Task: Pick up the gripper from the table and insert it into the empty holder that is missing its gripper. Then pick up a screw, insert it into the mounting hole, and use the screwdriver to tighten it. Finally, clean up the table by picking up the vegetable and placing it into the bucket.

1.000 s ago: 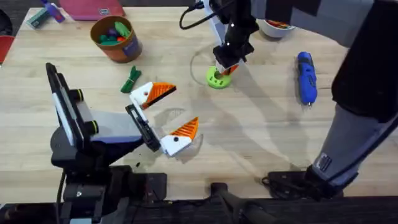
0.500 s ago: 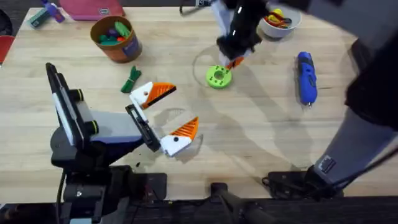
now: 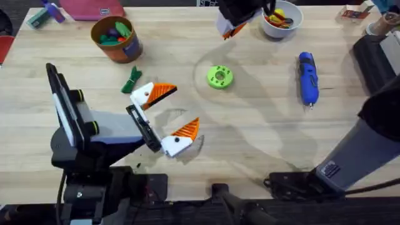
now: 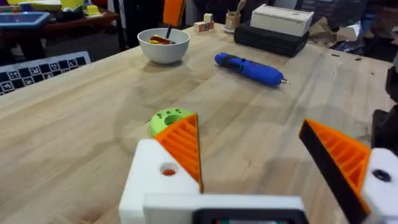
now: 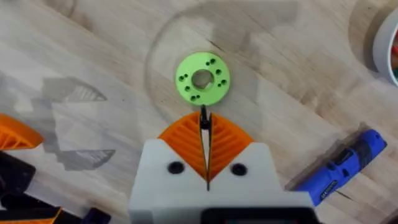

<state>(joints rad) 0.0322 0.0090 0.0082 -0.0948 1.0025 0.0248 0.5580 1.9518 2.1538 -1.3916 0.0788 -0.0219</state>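
My right gripper (image 3: 230, 27) hangs high over the table's far side, beside the white bowl (image 3: 273, 30) of colourful items, shut on a thin dark screw (image 5: 203, 117) that sticks out past its orange pads (image 5: 186, 146). Below the right gripper (image 5: 204, 124) lies a green disc (image 5: 186, 71) with a ring of holes, flat on the wood (image 3: 212, 79). The blue screwdriver (image 3: 307, 78) lies to the right of the disc. A green vegetable (image 3: 132, 79) lies on the table below the brown bucket (image 3: 123, 51). My left gripper (image 3: 167, 114) stands open and holds nothing, right beside the vegetable.
The bucket holds several coloured vegetables. A black box (image 3: 375, 53) sits at the far right and a pink item (image 3: 94, 7) at the far left. The right arm's grey link (image 3: 365, 147) crosses the lower right. Bare wood lies between disc and screwdriver.
My right gripper has lifted off the green disc and moved up and away toward the white bowl. The left arm, disc, screwdriver and vegetable have stayed put.
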